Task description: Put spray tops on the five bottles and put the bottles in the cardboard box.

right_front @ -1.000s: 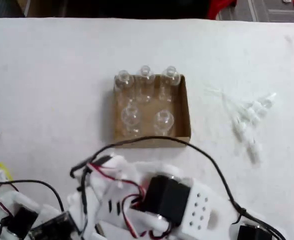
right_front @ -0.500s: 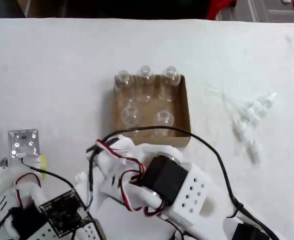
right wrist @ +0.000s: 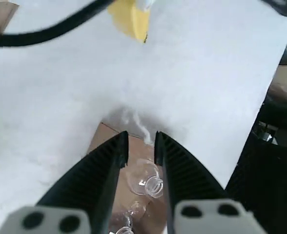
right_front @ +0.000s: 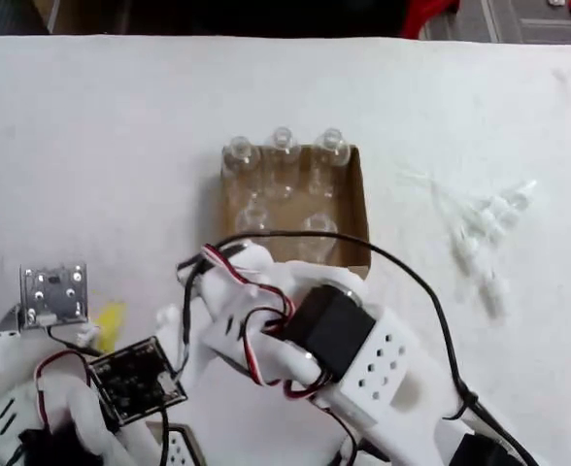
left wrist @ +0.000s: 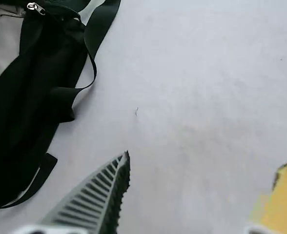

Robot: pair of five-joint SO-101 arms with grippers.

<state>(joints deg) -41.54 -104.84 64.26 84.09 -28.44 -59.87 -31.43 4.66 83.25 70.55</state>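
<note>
Cardboard box (right_front: 355, 206): shallow, brown, open-topped, matte walls, set on a white table (right_front: 120, 146). Five bottles (right_front: 283, 146) are stood upright inside it, of clear glass or plastic, round-bodied with narrow necks. Three are lined along the box's far side and two are nearer; the near pair is partly covered by the right arm (right_front: 336, 332). No tops are seen on the necks.

Spray tops (right_front: 485, 231): small, clear and white with thin tubes, heaped loosely well to the right of the box.

Right gripper (right wrist: 141, 144): dark ribbed fingers, narrowly parted, nothing held, poised by the box's near left corner with a bottle mouth seen between them.

Left gripper (left wrist: 204, 163): one grey ribbed finger and a yellow jaw piece held wide apart, nothing between, well to the left of the box. A black strapped bag (left wrist: 26, 87) is seen on the table.

Since a second ago the right arm has been pushed forward over the box's near wall, and the left arm (right_front: 120, 383) has been raised further into sight. Bottles and tops are unmoved.
</note>
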